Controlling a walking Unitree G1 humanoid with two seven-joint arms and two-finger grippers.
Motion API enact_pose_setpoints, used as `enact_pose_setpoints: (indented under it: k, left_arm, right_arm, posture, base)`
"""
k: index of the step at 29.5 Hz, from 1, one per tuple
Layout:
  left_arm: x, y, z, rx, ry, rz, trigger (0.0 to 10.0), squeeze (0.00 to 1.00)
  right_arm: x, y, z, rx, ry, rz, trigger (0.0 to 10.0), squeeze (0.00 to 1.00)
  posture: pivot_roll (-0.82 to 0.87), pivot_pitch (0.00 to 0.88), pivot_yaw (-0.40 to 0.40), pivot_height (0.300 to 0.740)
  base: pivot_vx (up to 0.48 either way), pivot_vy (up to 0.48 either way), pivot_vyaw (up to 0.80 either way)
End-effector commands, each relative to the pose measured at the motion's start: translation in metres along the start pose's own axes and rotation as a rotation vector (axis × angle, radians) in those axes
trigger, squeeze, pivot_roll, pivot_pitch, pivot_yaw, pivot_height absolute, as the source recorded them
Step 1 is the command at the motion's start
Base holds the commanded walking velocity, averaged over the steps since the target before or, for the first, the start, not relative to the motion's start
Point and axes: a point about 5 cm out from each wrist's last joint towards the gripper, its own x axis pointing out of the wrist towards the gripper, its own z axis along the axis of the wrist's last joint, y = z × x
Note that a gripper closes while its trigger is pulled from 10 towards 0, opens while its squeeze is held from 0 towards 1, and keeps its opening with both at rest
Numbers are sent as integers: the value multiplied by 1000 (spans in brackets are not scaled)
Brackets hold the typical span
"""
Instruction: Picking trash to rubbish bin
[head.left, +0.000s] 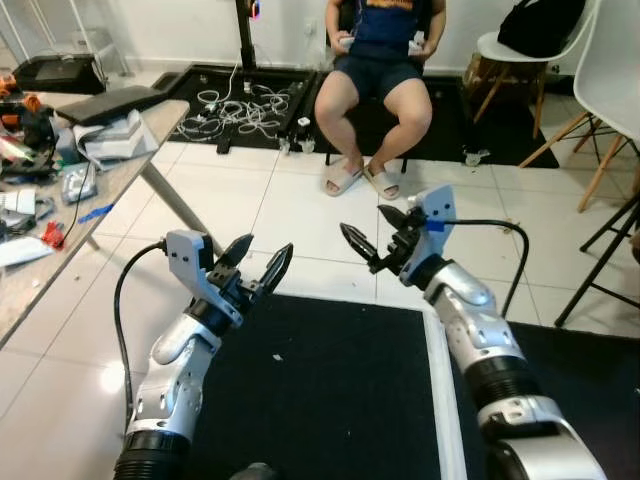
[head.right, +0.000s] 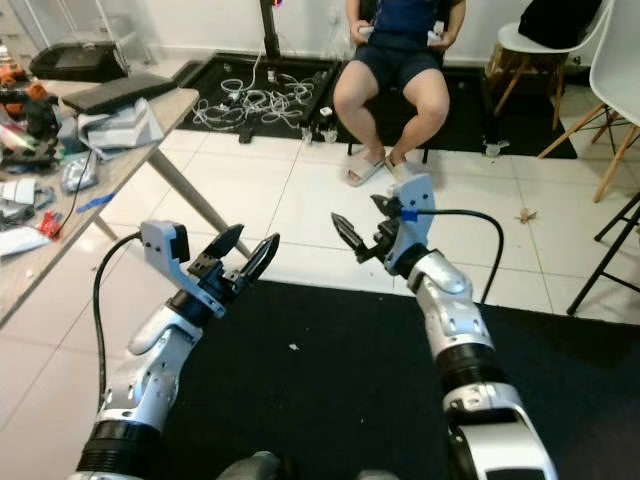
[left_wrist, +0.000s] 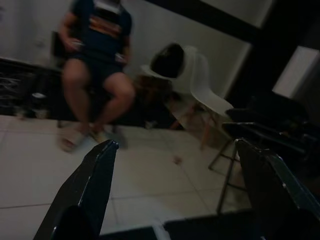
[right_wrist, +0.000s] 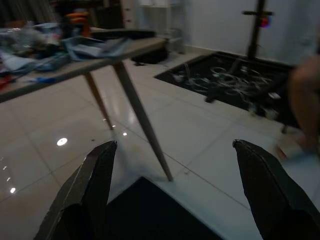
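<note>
Black matting (head.left: 330, 390), flat and dull, lies nearest, with one small pale scrap (head.left: 277, 356) of trash on it near its far edge. Two silver arms reach over it: the left claw (head.left: 258, 266) and the right claw (head.left: 375, 235) both hang released, empty, their black fingers spread. One cluttered wooden surface (head.left: 120, 165) stands at the left on slanted legs. One person (head.left: 378, 90) sits beyond on glossy white tiles beside two white moulded chairs (head.left: 560, 50).

Seated person (head.left: 383, 60) ahead, white chair (head.left: 530, 45) beside. Cluttered table (head.left: 100, 190) at left, cable tangle (head.left: 240, 105) on far mat, black mat (head.left: 330, 390) below.
</note>
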Motion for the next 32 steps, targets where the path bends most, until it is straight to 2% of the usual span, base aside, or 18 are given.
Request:
enact_pose_setpoints:
  k: [1,6,11,13,14,17,21,27,32]
  left_arm:
    - [-4,4,0,15,4,14,10000,0]
    - [-6,12,10,48,-22,50,10000,0]
    - [-10,20,12,90,-43,143,10000,0]
    - [-14,19,14,77,-75,159,10000,0]
    - [-14,19,14,77,-75,159,10000,0]
    - [-22,21,18,44,-125,198,10000,0]
    - [-23,22,19,12,-140,196,10000,0]
    - [-26,24,8,21,-112,242,10000,0]
    - [-23,24,10,48,-110,256,10000,0]
  right_arm:
    - [4,7,5,4,-28,25,10000,0]
    - [5,9,14,3,-67,34,10000,0]
    - [2,10,14,9,-74,27,10000,0]
    - [-2,12,14,75,-92,4,10000,0]
    - [-2,12,14,75,-92,4,10000,0]
    - [-17,20,12,118,-114,-18,10000,0]
    - [-23,22,11,151,-123,-27,10000,0]
    - [-21,21,11,138,-114,-10,10000,0]
    - [-24,24,12,117,-96,1,10000,0]
  posture:
    - [21,0,-21,740]
    - [28,0,-13,740]
    - [42,0,-6,740]
    - [40,0,-1,740]
    - [40,0,-1,740]
    - [14,0,9,740]
    - [5,0,13,740]
    - [12,0,2,740]
    - [7,0,-3,740]
  base:
    - [0,0,794]
    - [0,0,788]
    - [0,0,788]
    - [0,0,781]
    - [0,0,781]
    - [0,0,785]
    - [0,0,784]
    - [0,0,779]
    - [0,0,772]
